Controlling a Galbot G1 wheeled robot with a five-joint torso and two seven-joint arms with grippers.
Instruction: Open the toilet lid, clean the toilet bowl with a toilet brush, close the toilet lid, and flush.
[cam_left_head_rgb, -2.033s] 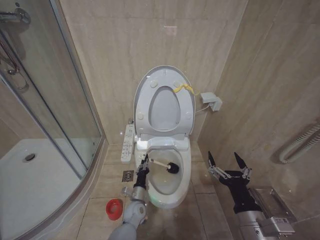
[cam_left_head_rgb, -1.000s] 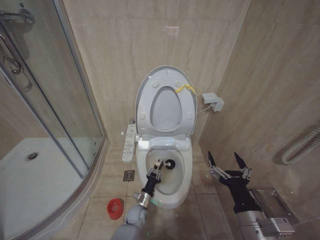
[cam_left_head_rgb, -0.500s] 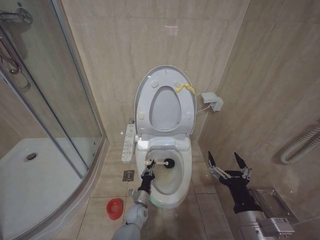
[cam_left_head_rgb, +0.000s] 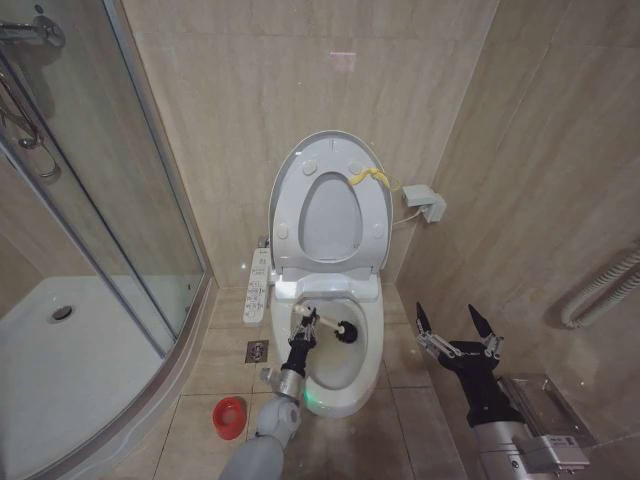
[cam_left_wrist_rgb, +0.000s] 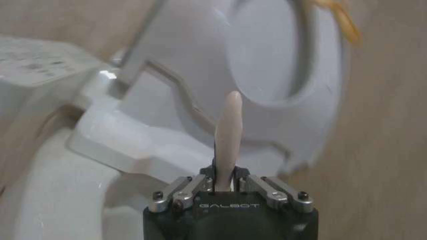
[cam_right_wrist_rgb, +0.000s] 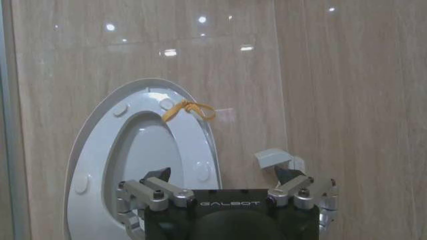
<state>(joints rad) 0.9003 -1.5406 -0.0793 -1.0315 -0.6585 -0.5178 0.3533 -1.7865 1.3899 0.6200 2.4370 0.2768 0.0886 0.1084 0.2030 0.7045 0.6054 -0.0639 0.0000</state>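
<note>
Moved: toilet brush (cam_left_head_rgb: 332, 328) head swinging rightward inside toilet bowl (cam_left_head_rgb: 368, 345), left gripper (cam_left_head_rgb: 303, 327) clenching its handle; scrubbing continuing. Right gripper (cam_left_head_rgb: 459, 327) idling, released.

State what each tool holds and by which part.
Left tool grips the toilet brush by its white handle; right tool is open, holding nothing.

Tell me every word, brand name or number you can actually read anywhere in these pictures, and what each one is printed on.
"GALBOT" on the black body of the left gripper, which is shut on the toilet brush.
"GALBOT" on the black body of the right gripper, which is open.
The control panel beside the toilet bowl has buttons with markings, too small to read.
The raised toilet lid bears no readable text.
</note>
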